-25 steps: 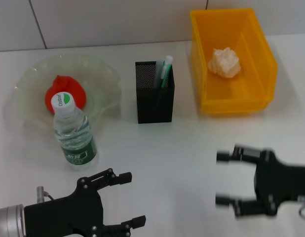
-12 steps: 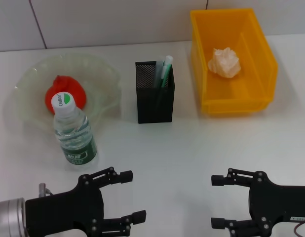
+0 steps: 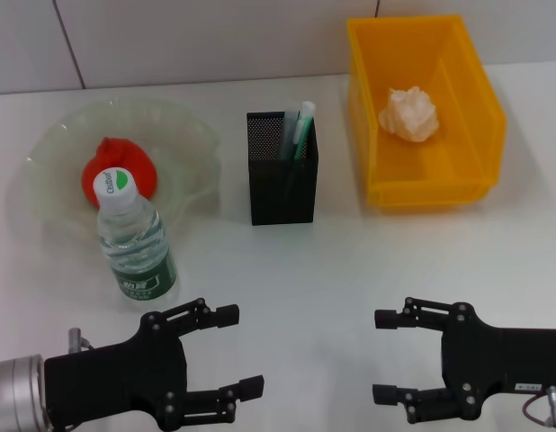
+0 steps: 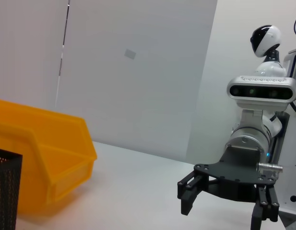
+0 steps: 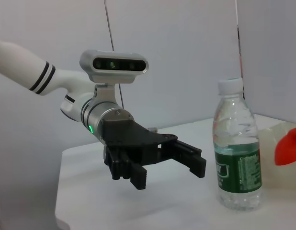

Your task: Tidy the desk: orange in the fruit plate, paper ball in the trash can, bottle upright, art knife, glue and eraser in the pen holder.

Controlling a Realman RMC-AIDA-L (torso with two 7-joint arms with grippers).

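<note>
The orange lies in the pale-green fruit plate at the back left. Just in front of the plate the bottle stands upright on the white desk. In the yellow trash can rests the paper ball. The black mesh pen holder holds a slim green-and-white item; whether it is the art knife or the glue I cannot tell. The eraser is hidden. Both grippers hover low at the near edge, facing each other. My left gripper is open and so is my right gripper, each holding nothing.
A grey tiled wall backs the desk. In the left wrist view the trash can and the pen holder sit to the left of the right gripper. The right wrist view has the left gripper beside the bottle.
My right gripper has come down and shifted slightly left, still open. The left gripper has barely moved. Nothing on the desk has shifted.
</note>
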